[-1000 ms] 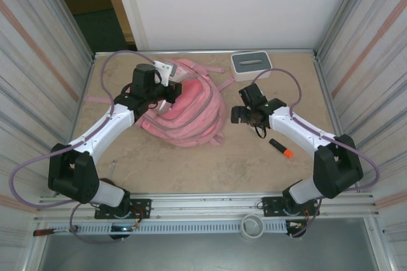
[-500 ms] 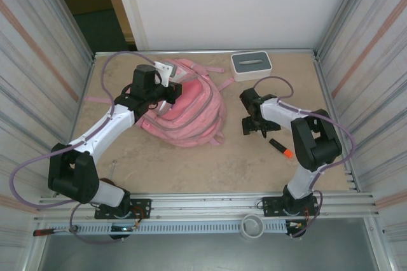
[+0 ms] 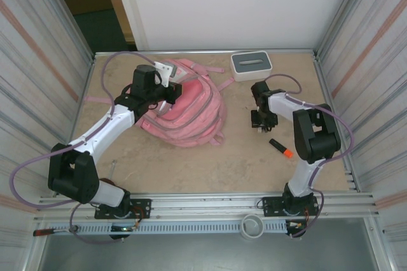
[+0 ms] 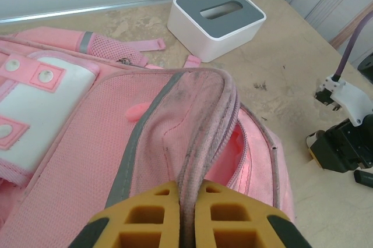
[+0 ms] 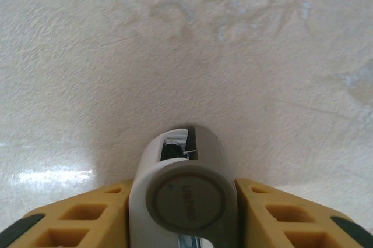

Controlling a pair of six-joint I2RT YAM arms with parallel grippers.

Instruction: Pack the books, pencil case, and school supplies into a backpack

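The pink backpack (image 3: 191,109) lies at the back left of the table. My left gripper (image 3: 173,91) is shut on the rim of its open zip pocket, and the left wrist view shows the yellow fingers (image 4: 145,216) pinching that pink seam (image 4: 201,143). My right gripper (image 3: 261,123) points down at the table to the right of the backpack. It is closing on a small white-and-grey rounded piece (image 5: 187,201), which sits between its yellow fingers (image 5: 87,216). An orange-tipped dark marker (image 3: 280,148) lies on the table just in front of the right gripper. Books and pencil case are hidden.
A white box with a grey slotted top (image 3: 250,65) stands at the back, right of the backpack, also seen from the left wrist (image 4: 217,20). A thin stick (image 3: 113,165) lies front left. A white roll (image 3: 252,225) sits on the front rail. Corrugated walls close both sides.
The right arm folded back and right, away from the backpack, and came down to the table. Its jaws went from wide open to closing on the white-and-grey piece. The left arm held still.
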